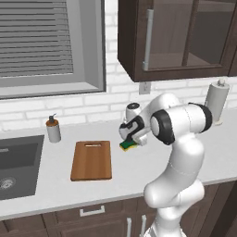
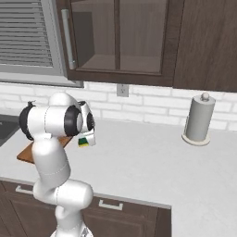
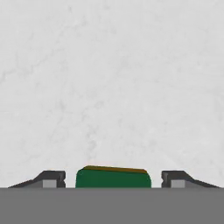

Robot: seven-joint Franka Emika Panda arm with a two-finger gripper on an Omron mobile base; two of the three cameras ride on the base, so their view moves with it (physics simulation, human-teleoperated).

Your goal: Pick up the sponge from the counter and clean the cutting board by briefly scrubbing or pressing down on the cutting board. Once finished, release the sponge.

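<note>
I see my claw (image 3: 113, 179) spread wide, gripping nothing, its tips flanking the small green-and-yellow sponge block (image 3: 113, 176) on the light grey stone tabletop (image 3: 109, 78), just right of the reddish-brown wooden cutting board (image 1: 91, 160).

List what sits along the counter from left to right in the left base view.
Sink → soap dispenser → cutting board → sponge under the gripper → paper towel roll.

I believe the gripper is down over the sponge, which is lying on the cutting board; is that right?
Not quite. The gripper is over the sponge, but the sponge lies on the counter, to the right of the cutting board, apart from it. The left base view shows this.
</note>
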